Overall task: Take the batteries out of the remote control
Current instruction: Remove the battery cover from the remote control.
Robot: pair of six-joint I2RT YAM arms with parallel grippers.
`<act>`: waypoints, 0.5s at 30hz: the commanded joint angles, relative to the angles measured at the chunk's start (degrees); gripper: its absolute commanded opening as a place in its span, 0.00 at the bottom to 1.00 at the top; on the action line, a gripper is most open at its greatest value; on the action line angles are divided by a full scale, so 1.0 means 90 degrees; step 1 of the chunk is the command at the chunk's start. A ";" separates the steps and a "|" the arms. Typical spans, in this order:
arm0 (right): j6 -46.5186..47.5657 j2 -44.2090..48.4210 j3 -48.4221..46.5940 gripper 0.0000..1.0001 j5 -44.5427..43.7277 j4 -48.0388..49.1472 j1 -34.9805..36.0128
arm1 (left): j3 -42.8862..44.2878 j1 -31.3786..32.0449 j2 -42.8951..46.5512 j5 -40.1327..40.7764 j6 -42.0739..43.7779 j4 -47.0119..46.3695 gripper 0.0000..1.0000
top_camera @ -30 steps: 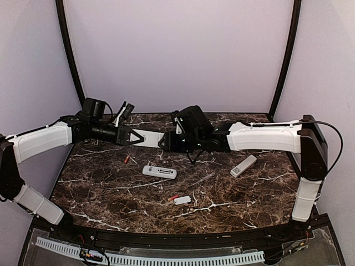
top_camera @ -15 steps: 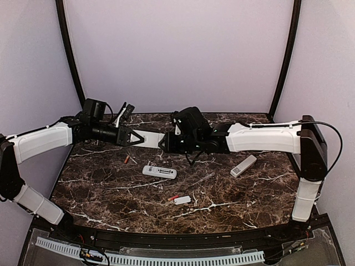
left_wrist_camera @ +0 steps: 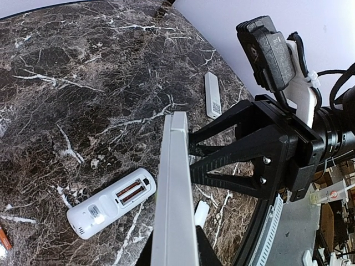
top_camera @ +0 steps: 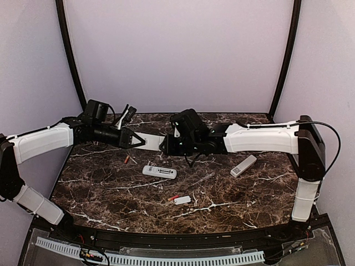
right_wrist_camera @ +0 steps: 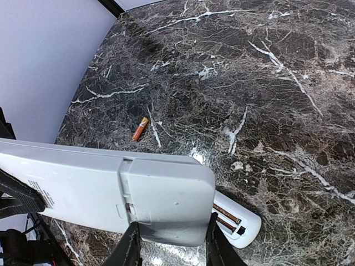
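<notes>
Both grippers hold one white remote (top_camera: 151, 139) in the air over the back of the table. My left gripper (top_camera: 137, 141) is shut on its left end; in the left wrist view (left_wrist_camera: 175, 252) the remote (left_wrist_camera: 176, 183) shows edge-on. My right gripper (top_camera: 165, 144) is shut on the end with the closed battery cover (right_wrist_camera: 166, 197), its jaws (right_wrist_camera: 173, 241) pinching both sides. A second white remote (top_camera: 160, 172) lies below with its compartment open, two reddish batteries (left_wrist_camera: 132, 191) inside, also in the right wrist view (right_wrist_camera: 224, 215). Loose red batteries lie on the table (top_camera: 127, 159) (top_camera: 173, 197).
A third white remote (top_camera: 243, 165) lies at the right of the marble table (top_camera: 111, 194). A small white cover (top_camera: 182, 200) lies beside the front loose battery. The back wall is close behind both arms.
Both arms have hardly moved with the held remote, which still sits in about the same place. Everything on the table has stayed put.
</notes>
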State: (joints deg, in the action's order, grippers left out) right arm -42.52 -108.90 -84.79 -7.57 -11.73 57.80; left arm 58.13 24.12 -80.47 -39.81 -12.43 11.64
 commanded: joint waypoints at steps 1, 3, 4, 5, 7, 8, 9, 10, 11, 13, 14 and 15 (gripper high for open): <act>-0.0041 -0.0130 0.0287 0.26 -0.0650 -0.1000 -0.0118 | -0.0011 -0.0092 0.0277 0.0403 0.0082 0.0044 0.00; -0.0030 -0.0083 0.0376 0.26 -0.0652 -0.1006 -0.0114 | -0.0013 -0.0092 0.0271 0.0416 0.0085 0.0045 0.00; -0.0022 -0.0073 0.0399 0.26 -0.0661 -0.1028 -0.0116 | -0.0013 -0.0092 0.0269 0.0431 0.0083 0.0040 0.00; -0.0034 -0.0068 0.0414 0.25 -0.0671 -0.1059 -0.0130 | -0.0016 -0.0092 0.0269 0.0445 0.0077 0.0048 0.00; -0.0049 -0.0059 0.0440 0.25 -0.0701 -0.1096 -0.0137 | -0.0019 -0.0092 0.0269 0.0488 0.0080 0.0056 0.00; -0.0063 -0.0051 0.0460 0.25 -0.0717 -0.1097 -0.0139 | -0.0026 -0.0092 0.0269 0.0505 0.0076 0.0060 0.00; -0.0075 -0.0043 0.0481 0.25 -0.0730 -0.1092 -0.0150 | -0.0024 -0.0092 0.0276 0.0506 0.0074 0.0056 0.00; -0.0101 -0.0039 0.0499 0.25 -0.0738 -0.1083 -0.0160 | -0.0024 -0.0092 0.0277 0.0507 0.0068 0.0050 0.00; -0.0119 -0.0039 0.0521 0.25 -0.0733 -0.1075 -0.0170 | -0.0031 -0.0092 0.0281 0.0507 0.0055 0.0041 0.00; -0.0197 -0.0008 0.0586 0.24 -0.0618 -0.1000 -0.0217 | -0.0045 -0.0092 0.0270 0.0479 0.0027 0.0000 0.00; -0.0253 0.0012 0.0656 0.24 -0.0525 -0.0897 -0.0245 | -0.0049 -0.0092 0.0270 0.0447 -0.0005 -0.0017 0.00; -0.0304 0.0040 0.0727 0.24 -0.0440 -0.0795 -0.0283 | -0.0059 -0.0097 0.0269 0.0428 -0.0025 -0.0059 0.00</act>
State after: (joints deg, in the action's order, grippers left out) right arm -42.26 -108.84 -82.48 -7.27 -10.63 58.02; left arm 57.91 24.62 -80.47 -37.54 -12.25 13.41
